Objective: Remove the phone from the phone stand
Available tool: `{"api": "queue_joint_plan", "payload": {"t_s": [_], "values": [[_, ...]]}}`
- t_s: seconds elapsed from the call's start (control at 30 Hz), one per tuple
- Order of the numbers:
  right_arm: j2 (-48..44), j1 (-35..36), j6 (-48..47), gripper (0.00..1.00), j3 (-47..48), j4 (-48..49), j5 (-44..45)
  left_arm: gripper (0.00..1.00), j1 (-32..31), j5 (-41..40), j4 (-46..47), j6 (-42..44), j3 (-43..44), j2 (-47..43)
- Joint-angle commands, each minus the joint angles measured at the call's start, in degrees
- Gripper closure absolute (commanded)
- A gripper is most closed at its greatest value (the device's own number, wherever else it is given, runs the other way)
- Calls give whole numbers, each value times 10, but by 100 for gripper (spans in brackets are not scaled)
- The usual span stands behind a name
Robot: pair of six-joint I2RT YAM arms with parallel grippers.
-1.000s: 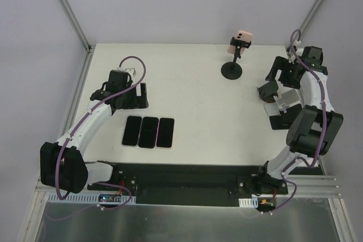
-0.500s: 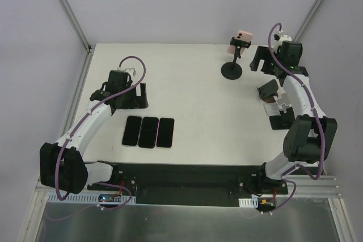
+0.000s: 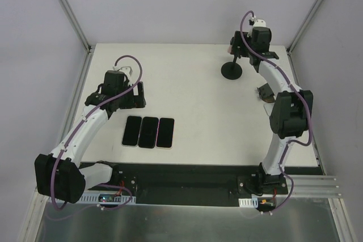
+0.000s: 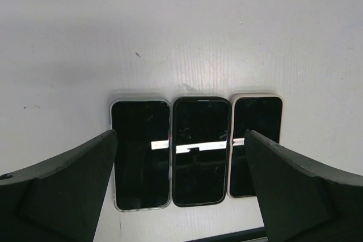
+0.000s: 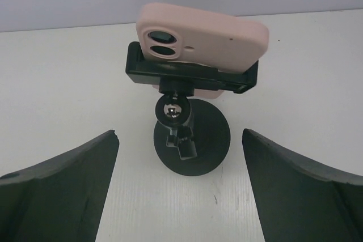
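Right wrist view: the pink-cased phone [image 5: 201,35] lies at upper centre, long axis horizontal, camera side toward the lens, clamped in the phone stand [image 5: 207,137]. It sits straight ahead of the right gripper [image 5: 180,132], whose jaws are spread wide. The left gripper [image 4: 180,132], likewise spread, hangs above three spare phones [image 4: 201,151], well apart from the stand.
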Motion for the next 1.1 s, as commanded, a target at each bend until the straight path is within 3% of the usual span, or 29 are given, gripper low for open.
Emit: {"api": "queue_joint_plan", "payload": {"t_s": [0.0, 0.2, 0.33, 0.6, 0.73, 0.83, 1.07], "values": [[35, 18, 11, 9, 49, 30, 63, 7, -4, -21, -18, -3, 4, -27], [81, 22, 5, 20, 81, 31, 76, 7, -5, -28, -26, -7, -3, -33], [111, 23, -10, 38, 106, 30, 85, 7, -4, -29, -28, -7, -1, -32], [159, 23, -25, 65, 166, 5, 67, 7, -5, -24, -29, -4, 2, -34], [139, 26, -40, 89, 150, 4, 35, 8, -4, -20, -29, -2, 2, -37], [104, 34, -62, 99, 117, 5, 9, 7, -5, -11, -28, 5, 0, -41], [1, 47, -130, 99, 18, -2, -164, 7, -4, -5, -29, 60, -2, -51]]}}
